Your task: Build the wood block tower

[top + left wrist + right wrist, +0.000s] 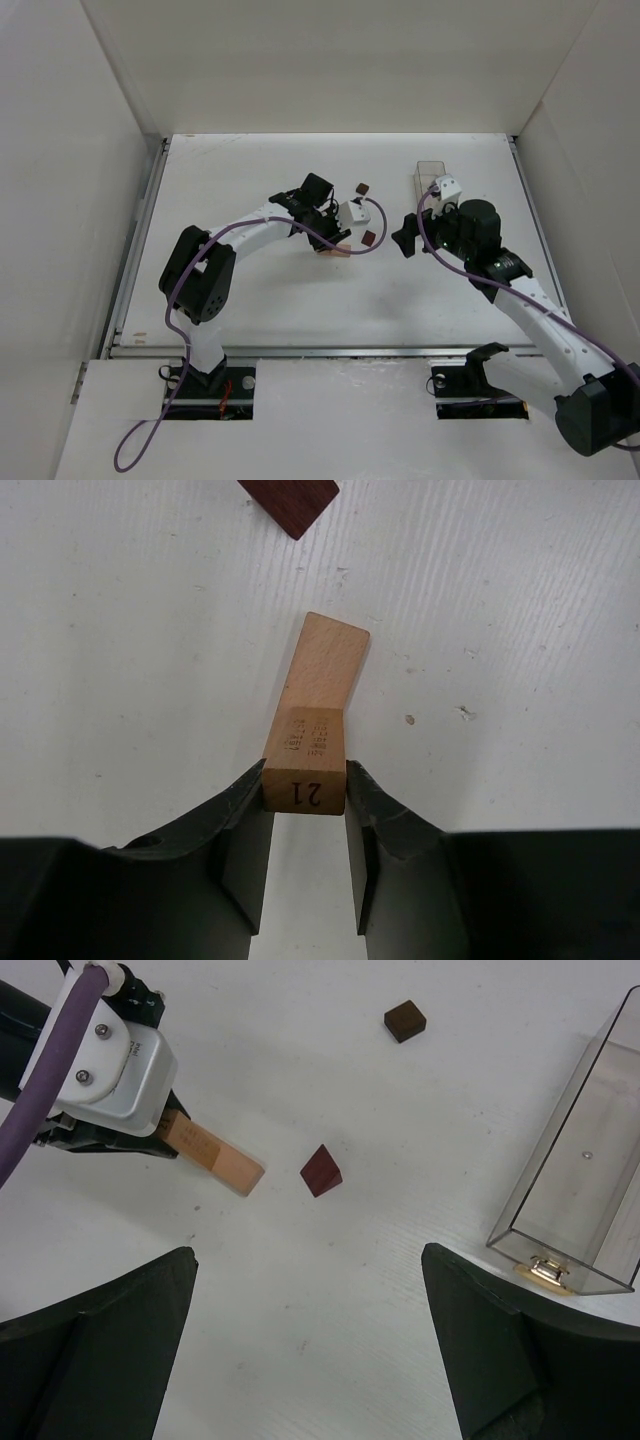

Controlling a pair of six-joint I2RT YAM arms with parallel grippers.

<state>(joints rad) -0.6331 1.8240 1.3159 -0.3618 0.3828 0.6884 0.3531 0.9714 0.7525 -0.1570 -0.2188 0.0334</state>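
My left gripper [305, 792] is shut on the near end of a light tan wooden bar [320, 670], the end stamped with a number. A separate, lighter tan block lies beyond it on the white table. From above, the left gripper [337, 238] sits mid-table with the tan bar [336, 251] just below it. A reddish-brown wedge [322, 1170] lies a little to the right of the lighter block's far end [228, 1165], apart from it. A darker brown cube [405, 1020] lies farther back. My right gripper [308, 1255] hovers open over bare table, nothing between its fingers.
A clear plastic rectangular box [580, 1150] lies on its side at the right, also visible from above as the clear box [430, 176] behind the right gripper [408, 236]. White walls enclose the table on three sides.
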